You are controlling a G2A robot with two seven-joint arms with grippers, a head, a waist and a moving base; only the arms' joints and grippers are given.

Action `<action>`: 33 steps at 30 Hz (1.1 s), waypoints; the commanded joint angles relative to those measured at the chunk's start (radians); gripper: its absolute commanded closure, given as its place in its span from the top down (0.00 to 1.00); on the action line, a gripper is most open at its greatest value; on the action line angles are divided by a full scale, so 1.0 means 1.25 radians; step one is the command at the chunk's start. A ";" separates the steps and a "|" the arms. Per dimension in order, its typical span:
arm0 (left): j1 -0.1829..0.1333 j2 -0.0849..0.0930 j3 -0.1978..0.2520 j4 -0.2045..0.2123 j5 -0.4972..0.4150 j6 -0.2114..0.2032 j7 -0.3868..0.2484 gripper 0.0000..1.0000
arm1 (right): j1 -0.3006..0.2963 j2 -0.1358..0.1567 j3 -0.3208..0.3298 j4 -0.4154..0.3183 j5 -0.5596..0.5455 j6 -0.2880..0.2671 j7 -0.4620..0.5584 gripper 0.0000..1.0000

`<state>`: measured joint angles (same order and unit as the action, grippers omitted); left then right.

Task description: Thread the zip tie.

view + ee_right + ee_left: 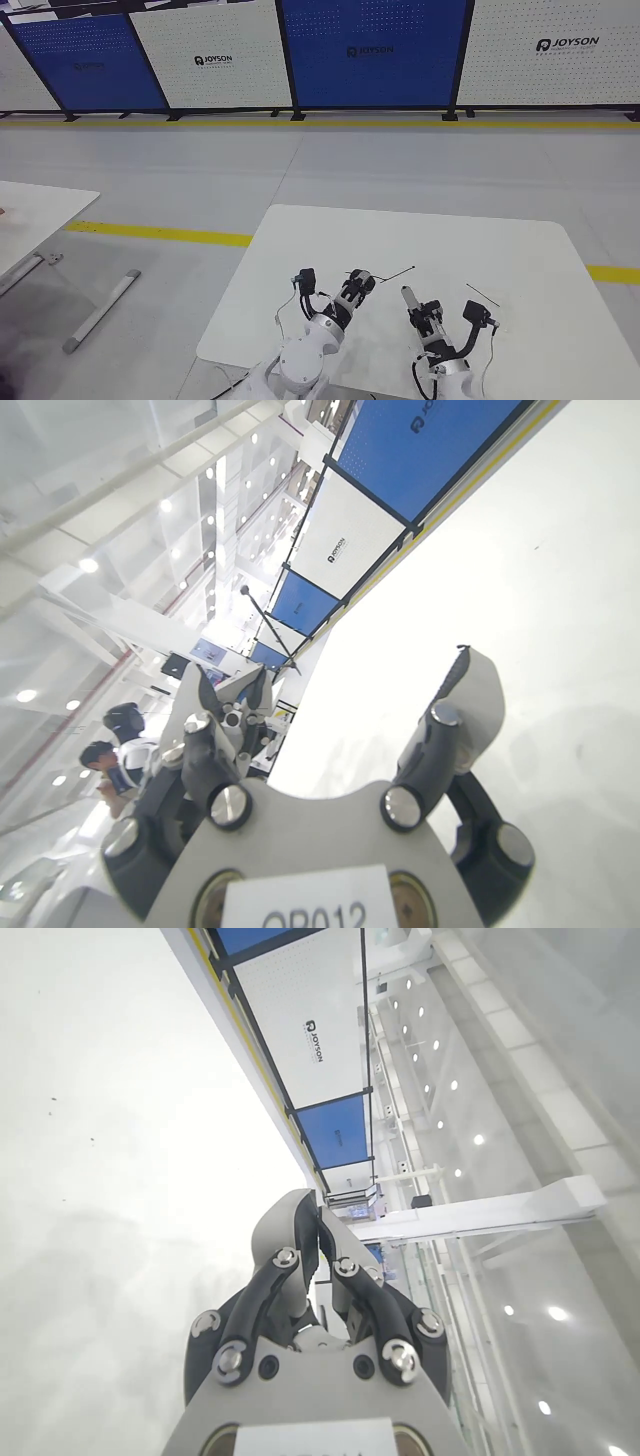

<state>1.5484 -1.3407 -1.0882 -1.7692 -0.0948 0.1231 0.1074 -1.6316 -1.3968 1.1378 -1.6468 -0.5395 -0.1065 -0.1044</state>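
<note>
The top view looks down from high on the robot at the white table [480, 250], with the panel wall [370, 50] far beyond it. Each wrist view sits close behind its own jaws, low over the table, facing that same wall.

Plain white table [520, 250]. Thin black zip tie [398, 272]. Finely dotted blue panel [372, 50] and white panel [215, 55], black-framed. Grey floor [200, 170] with yellow line [160, 234]. Grey left gripper [318, 1208] with black links.
</note>
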 commanded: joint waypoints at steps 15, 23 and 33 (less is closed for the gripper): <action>0.000 -0.005 -0.006 -0.020 -0.074 -0.002 0.017 0.00 | 0.011 0.002 0.005 0.001 -0.057 0.037 0.013 1.00; -0.022 -0.013 -0.010 -0.027 -0.171 0.037 0.024 0.00 | 0.042 0.010 0.010 0.010 -0.185 0.091 0.076 1.00; -0.022 -0.013 -0.010 -0.027 -0.171 0.037 0.024 0.00 | 0.044 0.010 0.008 0.006 -0.181 0.096 0.083 1.00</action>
<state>1.5209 -1.3567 -1.1012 -1.8024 -0.3083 0.1687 0.1376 -1.5763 -1.3851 1.1483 -1.6403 -0.7635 0.0145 -0.0027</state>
